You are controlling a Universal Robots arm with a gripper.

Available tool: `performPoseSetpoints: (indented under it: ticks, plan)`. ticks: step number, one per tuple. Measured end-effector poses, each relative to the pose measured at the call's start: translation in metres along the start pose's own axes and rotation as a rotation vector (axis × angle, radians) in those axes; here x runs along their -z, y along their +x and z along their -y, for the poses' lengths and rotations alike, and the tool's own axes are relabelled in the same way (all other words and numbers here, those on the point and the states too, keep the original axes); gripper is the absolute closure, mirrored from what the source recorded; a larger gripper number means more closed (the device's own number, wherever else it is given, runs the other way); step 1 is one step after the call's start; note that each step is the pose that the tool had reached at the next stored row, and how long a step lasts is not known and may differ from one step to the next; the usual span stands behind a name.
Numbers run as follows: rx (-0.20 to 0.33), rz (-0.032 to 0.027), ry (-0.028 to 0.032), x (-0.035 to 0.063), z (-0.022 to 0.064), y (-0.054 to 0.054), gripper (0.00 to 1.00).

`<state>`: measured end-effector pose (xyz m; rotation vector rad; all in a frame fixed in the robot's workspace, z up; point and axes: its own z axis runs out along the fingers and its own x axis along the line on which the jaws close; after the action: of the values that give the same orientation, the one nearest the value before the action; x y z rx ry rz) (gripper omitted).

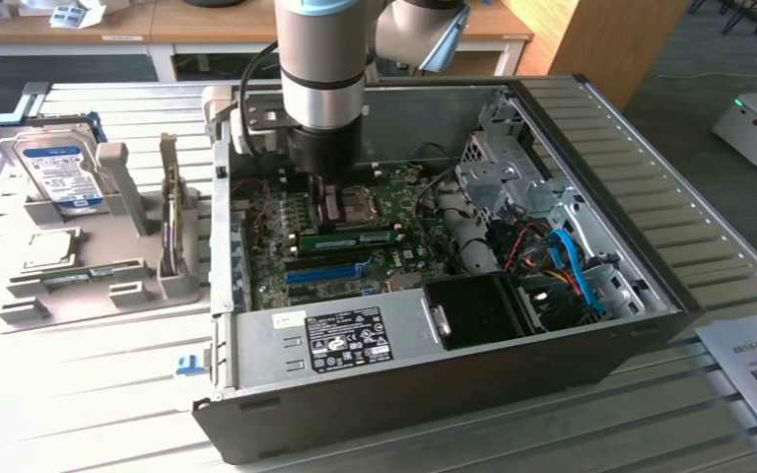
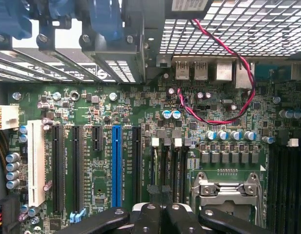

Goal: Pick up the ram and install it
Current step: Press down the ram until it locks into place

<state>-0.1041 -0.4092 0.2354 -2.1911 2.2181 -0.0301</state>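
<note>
jaws [image 2: 160,197] pressed together, nothing held, hung low over the motherboard [image 2: 140,112] | grey holder [image 1: 155,266] set on the bench [image 1: 90,394] outside the case | ram [image 1: 346,238] judged seated in its slot beside the blue slot [image 1: 323,273], so no grip is needed

You've got an open black-and-silver metal computer case [image 1: 642,296] lying on its side on the slatted metal table [image 1: 90,394]. Inside the case there's the green motherboard [image 2: 140,117], with its long blue plastic slot [image 2: 116,165] between black slots. A twisted red-and-black wire [image 2: 223,117] loops above the silver CPU socket [image 2: 228,190]. Off the case's exterior-view left, a silver hard drive with a blue-white label [image 1: 60,168] leans in a grey plastic holder [image 1: 115,177].
</note>
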Motion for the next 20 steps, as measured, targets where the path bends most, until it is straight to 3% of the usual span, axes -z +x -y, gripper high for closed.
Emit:
performPoseSetpoints:
  ticks: [20]
  plan:
    - [0.0,0.0,0.0049,-0.0019,-0.0031,0.0001,0.9]
